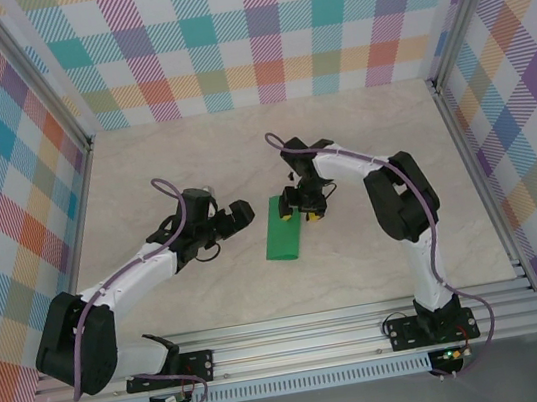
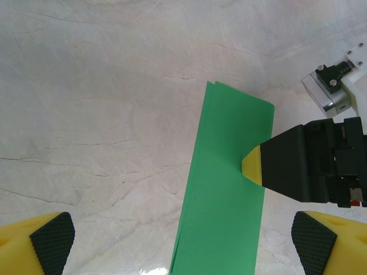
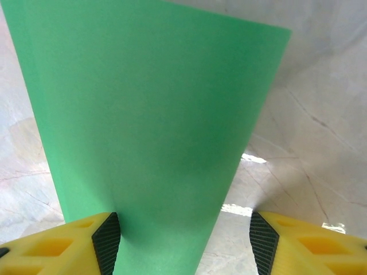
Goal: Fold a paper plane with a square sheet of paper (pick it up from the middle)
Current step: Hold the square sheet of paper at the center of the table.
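Observation:
The square sheet of paper [image 1: 283,227] is bright green and lies on the table folded in half into a long rectangle [image 2: 229,189], its two layers showing along one edge. My right gripper [image 1: 308,210] stands over its far end with the jaws apart. One yellow fingertip [image 2: 252,166] rests on the paper and the other pad [image 3: 262,243] is past the paper's edge over bare table. Between those fingers the paper's folded edge bulges up, with the right gripper [image 3: 184,243] open. My left gripper [image 1: 240,215] hovers just left of the sheet, wide open [image 2: 183,243] and holding nothing.
The table [image 1: 193,172] is pale marble, walled by plaid panels with metal posts [image 1: 460,132] at left, right and back. An aluminium rail [image 1: 300,343] carrying both arm bases runs along the near edge. Bare table lies left of the paper and behind it.

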Motion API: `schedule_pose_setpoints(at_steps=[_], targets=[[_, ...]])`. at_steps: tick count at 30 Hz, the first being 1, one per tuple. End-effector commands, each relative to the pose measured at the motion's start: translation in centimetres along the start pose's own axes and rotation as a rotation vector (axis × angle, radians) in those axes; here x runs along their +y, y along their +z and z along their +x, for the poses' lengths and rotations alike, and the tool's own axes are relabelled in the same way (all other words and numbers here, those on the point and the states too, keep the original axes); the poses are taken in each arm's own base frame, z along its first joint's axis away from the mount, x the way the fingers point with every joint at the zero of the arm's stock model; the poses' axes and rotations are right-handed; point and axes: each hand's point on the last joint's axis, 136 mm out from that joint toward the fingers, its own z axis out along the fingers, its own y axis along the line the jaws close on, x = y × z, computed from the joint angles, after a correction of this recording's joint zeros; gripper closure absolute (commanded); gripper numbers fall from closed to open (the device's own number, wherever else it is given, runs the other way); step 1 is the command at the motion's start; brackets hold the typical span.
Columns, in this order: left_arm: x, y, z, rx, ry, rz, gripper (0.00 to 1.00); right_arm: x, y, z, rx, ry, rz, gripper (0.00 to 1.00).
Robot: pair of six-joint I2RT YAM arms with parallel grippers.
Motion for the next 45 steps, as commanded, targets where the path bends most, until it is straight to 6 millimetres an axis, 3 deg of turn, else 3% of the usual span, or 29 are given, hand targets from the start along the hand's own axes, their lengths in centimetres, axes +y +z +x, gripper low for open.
schedule_pose_setpoints(at_steps=[1,3,16,45], targets=[[-0.3,0.3,0.5,0.015,-0.005,0.019,0.0,0.1,0.9,0.1,0.032,-0.005,0.01,0.35],[-0.3,0.4,0.5,0.015,-0.005,0.02,0.0,-0.1,1.1,0.2,0.039,-0.011,0.02,0.32],[-0.2,0.5,0.6,0.02,-0.009,0.019,0.0,0.0,1.2,0.5,0.046,-0.091,0.054,0.35],[-0.4,0.8,0.8,0.035,-0.013,0.029,0.01,-1.3,2.8,0.3,0.083,-0.02,0.121,0.29]])
